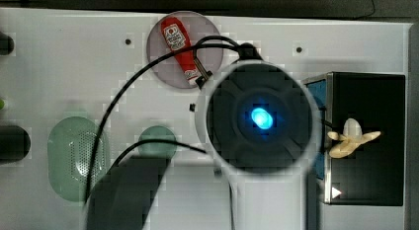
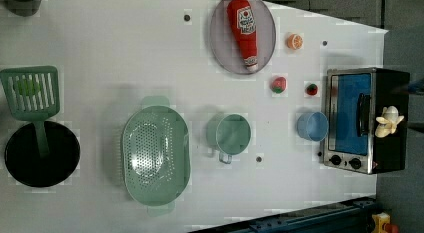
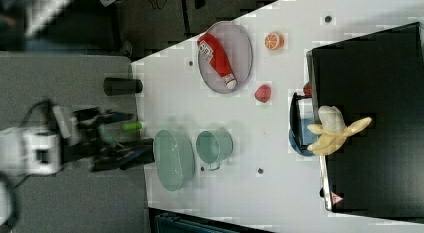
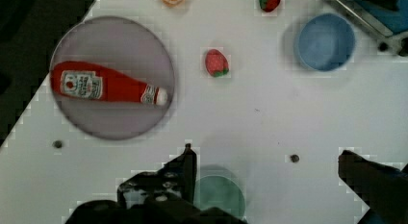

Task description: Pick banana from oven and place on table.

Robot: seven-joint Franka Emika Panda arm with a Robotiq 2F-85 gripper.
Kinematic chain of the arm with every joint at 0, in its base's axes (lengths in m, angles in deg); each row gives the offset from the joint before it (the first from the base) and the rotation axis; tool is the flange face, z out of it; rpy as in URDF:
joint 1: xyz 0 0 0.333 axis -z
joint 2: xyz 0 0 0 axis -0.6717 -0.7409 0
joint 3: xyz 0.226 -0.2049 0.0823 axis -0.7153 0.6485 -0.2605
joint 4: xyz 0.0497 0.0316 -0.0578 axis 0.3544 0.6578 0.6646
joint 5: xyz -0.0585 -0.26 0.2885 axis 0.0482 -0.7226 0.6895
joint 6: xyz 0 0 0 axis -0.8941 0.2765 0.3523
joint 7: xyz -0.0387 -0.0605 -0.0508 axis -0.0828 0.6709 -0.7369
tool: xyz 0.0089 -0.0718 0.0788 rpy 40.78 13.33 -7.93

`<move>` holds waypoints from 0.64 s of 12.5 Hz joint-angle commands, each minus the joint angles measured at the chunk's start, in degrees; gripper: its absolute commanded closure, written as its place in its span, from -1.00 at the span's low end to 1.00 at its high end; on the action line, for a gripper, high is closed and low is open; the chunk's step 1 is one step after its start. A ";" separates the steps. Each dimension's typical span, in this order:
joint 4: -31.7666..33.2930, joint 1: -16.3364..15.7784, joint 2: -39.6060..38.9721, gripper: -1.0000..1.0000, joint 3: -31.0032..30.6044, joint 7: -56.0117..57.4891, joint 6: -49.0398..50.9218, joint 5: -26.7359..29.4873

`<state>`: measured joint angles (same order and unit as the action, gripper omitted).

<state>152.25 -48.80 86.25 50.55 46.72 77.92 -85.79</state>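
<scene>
Banana [image 3: 334, 131] lies on the flat black roof of the oven [image 3: 380, 68], near its front edge, where it is free to be taken from above. The tool [image 4: 267, 173] hangs wide and empty over the counter [image 2: 125, 53], well apart from the banana, fingers [image 4: 185, 168] spread ready

Gripper [image 4: 266, 173] high up, pointing down, jaws wide apart, empty.

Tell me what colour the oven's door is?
The oven has a blue-tinted glass door in a silver frame; the left view shows it best.
</scene>
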 commanded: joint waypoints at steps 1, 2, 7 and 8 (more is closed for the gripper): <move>-5.07 0.45 -3.00 -1.00 0.71 0.63 5.76 -0.96; -6.00 0.45 -2.87 -1.00 0.68 0.63 7.41 -0.96; -5.80 0.45 -3.61 -1.00 0.71 0.62 7.53 -0.96; -5.80 0.45 -3.85 -1.00 0.71 0.63 7.52 -0.96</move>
<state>146.04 -47.84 82.55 51.59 46.84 85.26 -87.28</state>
